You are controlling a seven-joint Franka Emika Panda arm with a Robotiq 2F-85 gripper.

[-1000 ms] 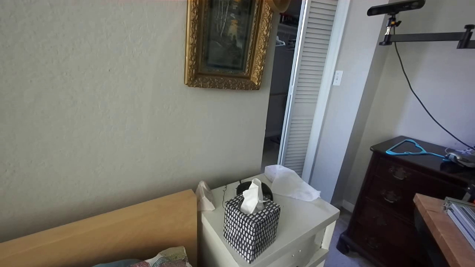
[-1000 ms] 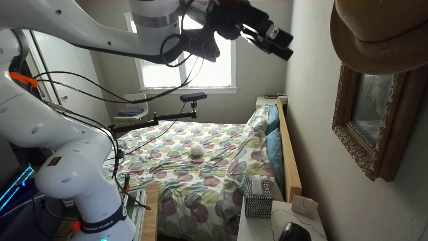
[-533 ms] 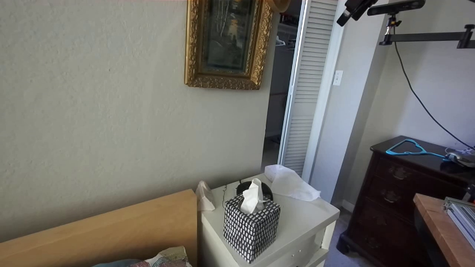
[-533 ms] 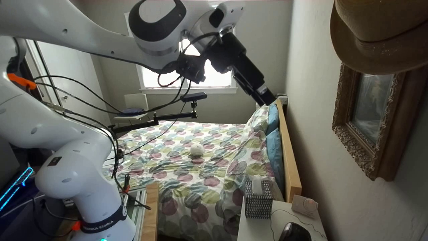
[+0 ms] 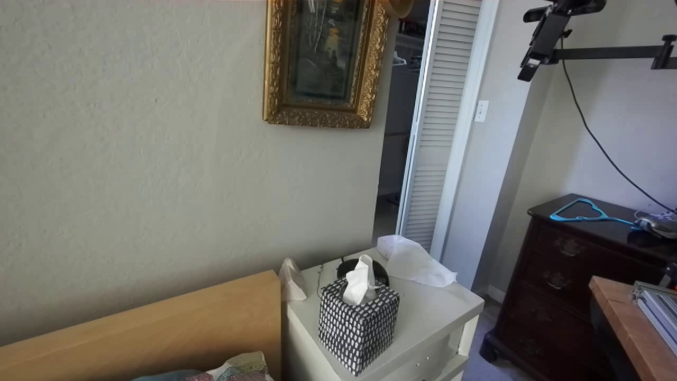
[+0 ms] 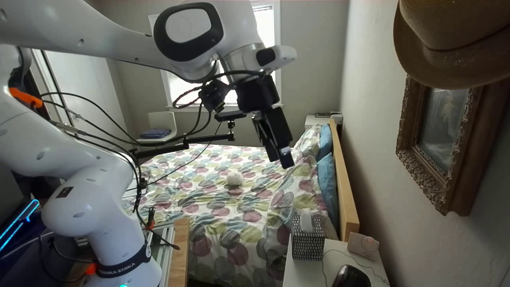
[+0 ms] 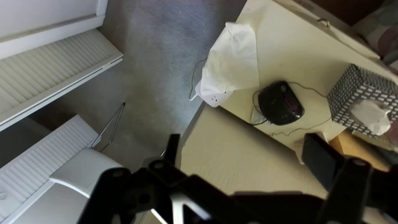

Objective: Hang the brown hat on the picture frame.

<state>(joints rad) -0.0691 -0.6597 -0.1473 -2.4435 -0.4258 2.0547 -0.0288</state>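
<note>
The brown hat [image 6: 454, 44] hangs over the upper part of the picture frame [image 6: 436, 175] in an exterior view, crown outward and brim over the frame; its top is cut off. In an exterior view the gilded frame [image 5: 322, 117] is on the wall, and a small part of the hat [image 5: 399, 7] shows at its right side near the top edge. My gripper [image 6: 280, 159] points down toward the nightstand side, well away from the hat and wall. It also shows at the top right of an exterior view [image 5: 529, 73]. In the wrist view my fingers [image 7: 244, 147] are wide apart with nothing between them; the hat is out of view.
A checked tissue box [image 5: 359, 325] stands on the white nightstand [image 5: 433, 312] with a black clock [image 7: 281, 102] and white cloth [image 7: 233, 59]. The headboard [image 6: 344, 179] runs along the wall. A camera on a black arm [image 6: 231, 115] stands behind my gripper.
My gripper has swung down and away from the wall, turning to point downward, and has come into view at the top right of an exterior view. The hat and frame have not moved.
</note>
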